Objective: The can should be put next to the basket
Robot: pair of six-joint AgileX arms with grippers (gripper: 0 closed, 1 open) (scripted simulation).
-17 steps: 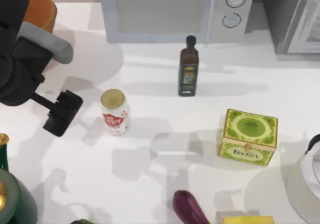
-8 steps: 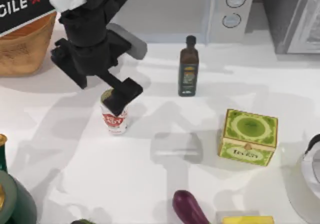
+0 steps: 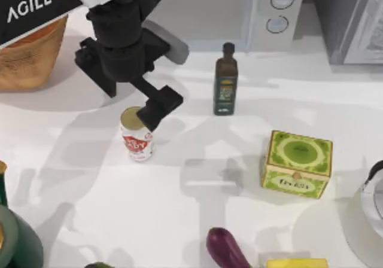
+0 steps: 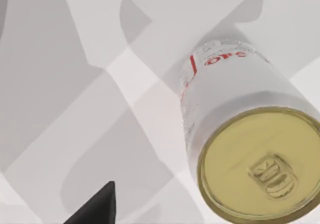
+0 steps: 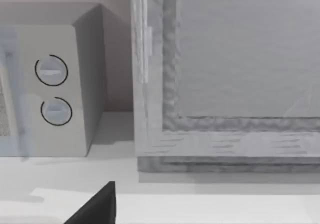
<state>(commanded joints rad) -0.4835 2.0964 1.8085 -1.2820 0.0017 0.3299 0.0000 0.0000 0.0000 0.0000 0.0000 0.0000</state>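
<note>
Our left gripper (image 3: 157,109) hangs over the table at the end of the black AgileX arm, just above and slightly to the right of the can (image 3: 136,134), overlapping its gold top in the top view. We cannot tell whether it is released or clenched; nothing shows it gripping the can. The can stands upright on the white table (image 3: 179,220), and in the left wrist view its gold lid and red lettering lie close below the gripper (image 4: 265,169). The basket (image 3: 30,55) sits well away from the gripper, at the table's far left corner, partly under the arm. Right of the gripper stands a dark bottle (image 3: 225,79). Our right arm is parked facing the grey cabinet right of the microwave.
</note>
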